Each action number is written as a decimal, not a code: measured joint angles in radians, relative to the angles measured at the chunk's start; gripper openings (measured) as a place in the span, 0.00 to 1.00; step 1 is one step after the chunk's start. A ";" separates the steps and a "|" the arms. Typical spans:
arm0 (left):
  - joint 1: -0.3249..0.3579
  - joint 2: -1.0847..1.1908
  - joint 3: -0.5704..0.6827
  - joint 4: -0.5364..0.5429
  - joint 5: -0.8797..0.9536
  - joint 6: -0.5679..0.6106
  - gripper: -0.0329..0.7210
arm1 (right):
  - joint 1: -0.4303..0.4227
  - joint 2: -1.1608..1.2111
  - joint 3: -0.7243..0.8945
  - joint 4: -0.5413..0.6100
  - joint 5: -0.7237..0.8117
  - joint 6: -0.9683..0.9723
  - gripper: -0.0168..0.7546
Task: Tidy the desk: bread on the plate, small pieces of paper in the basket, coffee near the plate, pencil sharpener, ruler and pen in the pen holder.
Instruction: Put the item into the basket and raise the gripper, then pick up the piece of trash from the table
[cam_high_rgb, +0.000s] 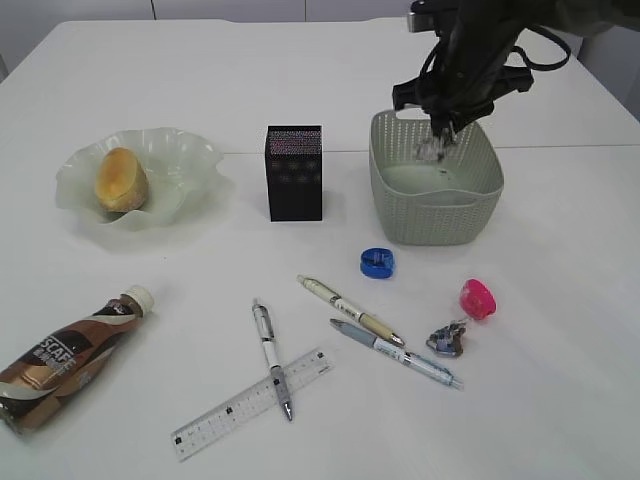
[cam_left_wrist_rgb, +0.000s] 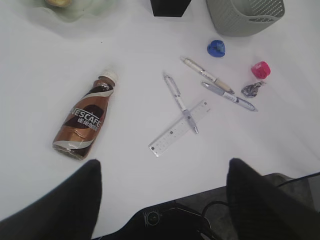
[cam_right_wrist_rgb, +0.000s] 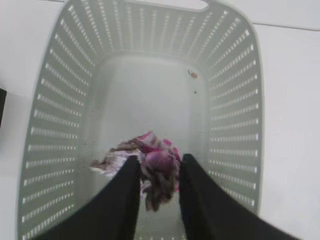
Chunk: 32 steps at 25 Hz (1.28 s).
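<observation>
My right gripper (cam_right_wrist_rgb: 160, 158) hangs inside the grey-green basket (cam_right_wrist_rgb: 55, 100), jaws slightly parted, with a crumpled pink-and-white piece of paper (cam_right_wrist_rgb: 150, 150) loose and blurred between them. The bread (cam_high_rgb: 121, 179) lies on the wavy green plate (cam_high_rgb: 190, 150). The coffee (cam_high_rgb: 65, 355) lies on its side at the front left. The ruler (cam_high_rgb: 250, 403) lies under one pen (cam_high_rgb: 271, 355), with two more pens (cam_high_rgb: 350, 309) beside them. A blue pencil sharpener (cam_high_rgb: 377, 262), a pink one (cam_high_rgb: 477, 299) and another paper wad (cam_high_rgb: 447, 338) lie loose. My left gripper (cam_left_wrist_rgb: 162, 175) is open above the desk's front edge.
The black mesh pen holder (cam_high_rgb: 294, 172) stands upright between plate and basket. The right arm (cam_high_rgb: 470, 60) reaches down over the basket from the back right. The desk's front edge (cam_left_wrist_rgb: 280, 175) shows in the left wrist view.
</observation>
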 joint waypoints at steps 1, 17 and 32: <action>0.000 0.000 0.000 0.000 0.000 0.000 0.80 | 0.000 0.001 0.000 0.000 -0.005 0.000 0.31; 0.000 0.000 0.000 0.000 0.000 -0.002 0.80 | -0.002 -0.072 -0.009 0.060 0.190 0.001 0.72; 0.000 0.000 0.000 0.003 0.000 -0.002 0.80 | -0.002 -0.133 0.023 0.185 0.255 -0.013 0.65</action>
